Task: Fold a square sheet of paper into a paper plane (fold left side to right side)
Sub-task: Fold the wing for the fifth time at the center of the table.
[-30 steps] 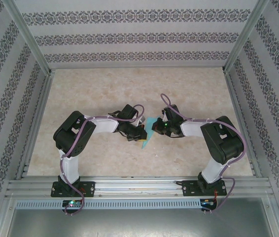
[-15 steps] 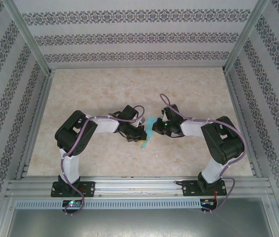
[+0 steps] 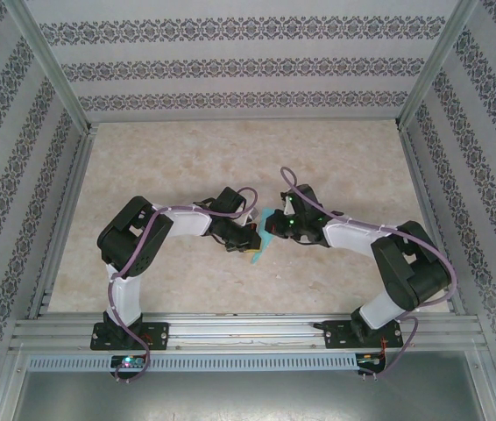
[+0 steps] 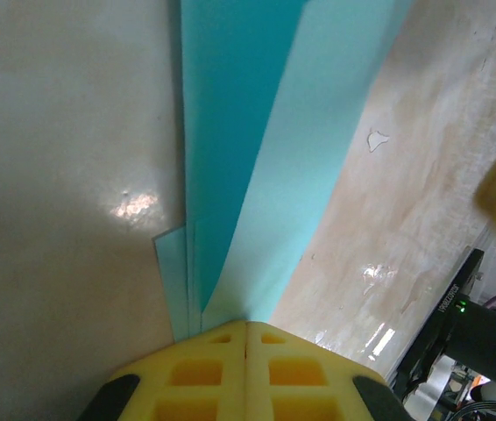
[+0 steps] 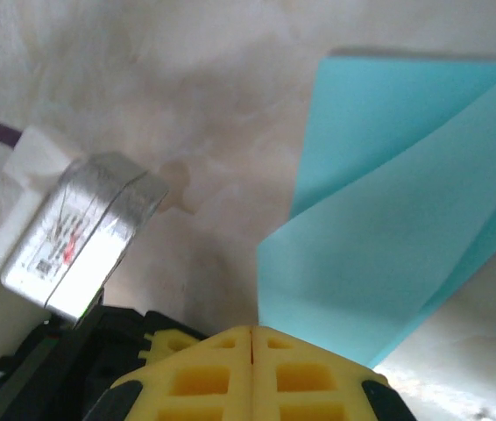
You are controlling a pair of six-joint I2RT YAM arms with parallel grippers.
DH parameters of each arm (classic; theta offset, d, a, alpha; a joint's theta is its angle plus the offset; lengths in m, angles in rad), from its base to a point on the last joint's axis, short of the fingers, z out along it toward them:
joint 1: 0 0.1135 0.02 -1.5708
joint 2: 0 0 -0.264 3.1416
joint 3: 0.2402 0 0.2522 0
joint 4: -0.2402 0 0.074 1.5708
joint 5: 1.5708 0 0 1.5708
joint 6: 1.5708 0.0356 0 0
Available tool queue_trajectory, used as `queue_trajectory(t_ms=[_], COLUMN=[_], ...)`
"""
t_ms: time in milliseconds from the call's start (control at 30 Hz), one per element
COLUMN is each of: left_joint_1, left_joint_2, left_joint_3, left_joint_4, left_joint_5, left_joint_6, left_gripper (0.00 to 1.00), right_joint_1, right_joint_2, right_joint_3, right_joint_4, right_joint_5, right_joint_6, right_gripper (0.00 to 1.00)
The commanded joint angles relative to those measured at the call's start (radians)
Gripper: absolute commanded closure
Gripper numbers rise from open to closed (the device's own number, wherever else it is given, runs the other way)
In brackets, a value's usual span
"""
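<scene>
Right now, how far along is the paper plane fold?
Done: the turquoise paper is already folded into several stacked layers and is no longer a flat square. In hand: the left gripper and right gripper are both shut right at the paper's edges, with a lighter flap standing up; I can't tell whether they are pinching or pressing. Left: that flap is not creased flat, and no finished dart shows yet.

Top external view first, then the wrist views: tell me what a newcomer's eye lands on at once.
The turquoise paper, partly folded, sits mid-table between the two arms, the one bright thing on the pale marbled table. The left gripper is shut with the paper's layers running into its yellow tips; the right gripper is shut too, at a raised flap's edge.
</scene>
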Motion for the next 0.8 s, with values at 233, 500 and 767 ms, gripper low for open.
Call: queue_trajectory(t_ms=[233,500,767], left_joint_1=[-0.002,-0.003,-0.002], left_joint_2=[0.033,0.036,0.037], left_joint_3=[-0.017,-0.01,-0.017], left_joint_4=[-0.115,-0.132,-0.166], left_joint_5=[-0.128,-0.13,-0.154], left_joint_6=[0.034,0.039,0.05], left_gripper=[1.0,1.0,1.0], right_joint_1=[0.035,0.038,0.003], right_joint_2=[0.059,0.114,0.149], right_joint_3=[-0.042,-0.049,-0.044], right_joint_4=[0.072,0.103,0.104], right_joint_5=[0.052,0.061,0.065], right_joint_6=[0.057,0.056,0.027], right_gripper=[1.0,1.0,1.0])
